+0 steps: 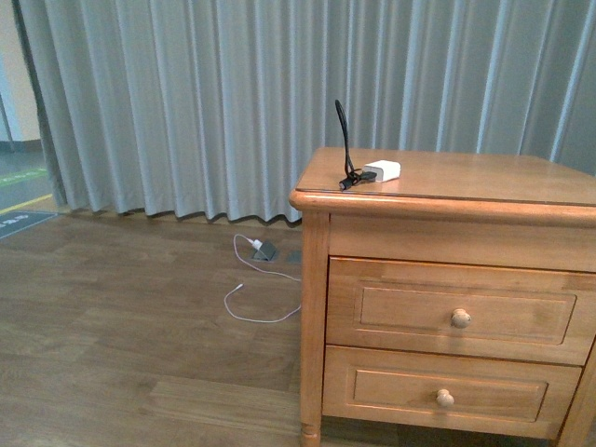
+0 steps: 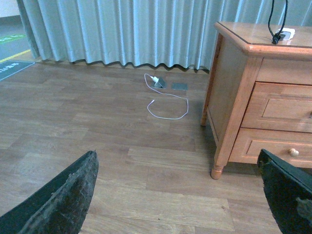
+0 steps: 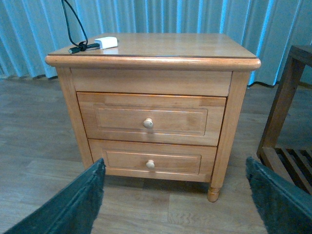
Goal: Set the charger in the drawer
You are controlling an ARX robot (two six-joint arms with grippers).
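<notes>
The charger (image 1: 382,170) lies on the left part of the nightstand (image 1: 313,307) top, with its black cable rising up. The drawer (image 1: 400,307) below is shut, so I judge it must be opened first. The left tool (image 2: 176,153) and right tool (image 3: 175,161) are both released, jaws wide, well apart from the nightstand. The right one faces the drawer front.

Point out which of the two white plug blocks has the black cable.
The charger on the nightstand top; its thick black cable arcs upward. The adapter on the floor trails a thin white cable.
</notes>
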